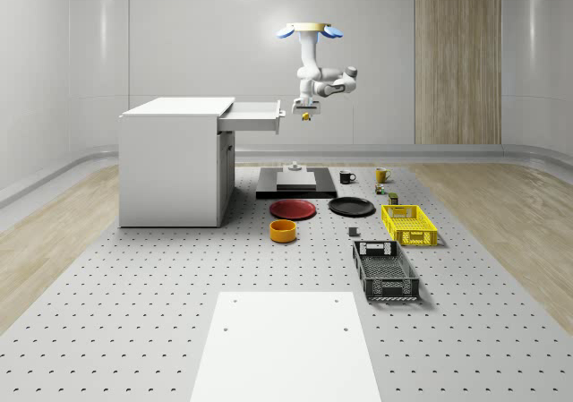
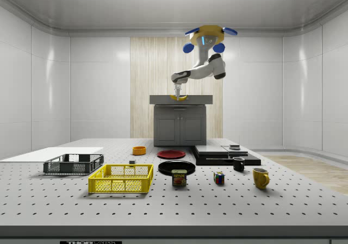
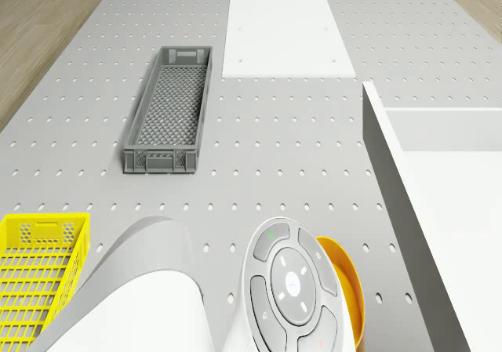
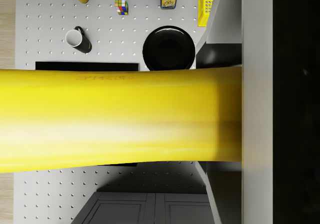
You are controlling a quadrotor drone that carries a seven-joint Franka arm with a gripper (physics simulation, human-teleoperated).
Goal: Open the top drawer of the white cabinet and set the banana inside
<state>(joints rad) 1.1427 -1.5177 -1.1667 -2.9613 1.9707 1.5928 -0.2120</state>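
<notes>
Jaws are closed on the banana (image 4: pixel 120 116), which lies crosswise just below the wrist camera; the gripper (image 1: pixel 306 113) hangs in the air just beside the front edge of the pulled-out top drawer (image 1: pixel 254 114) of the white cabinet (image 1: pixel 172 162), on the whole-scene view's right of it. The drone (image 1: pixel 309 31) hovers above and slightly beyond the drawer front, not resting on anything. Judged from this, the drawer is already open and the step in hand is carrying the banana over the drawer cavity. To do it well, the banana should be brought fully past the drawer front panel and centred over the open tray before lowering, with its long axis aligned to the tray so neither end catches a side wall. Release should come only once the fruit sits low inside. Edges to respect: the drawer front lip and the cabinet top overhanging the rear of the tray. Open room lies above the drawer and out over the worktop (image 1: pixel 134 277), where the black plate (image 4: pixel 168 48) and yellow basket (image 1: pixel 408 224) sit far below.
</notes>
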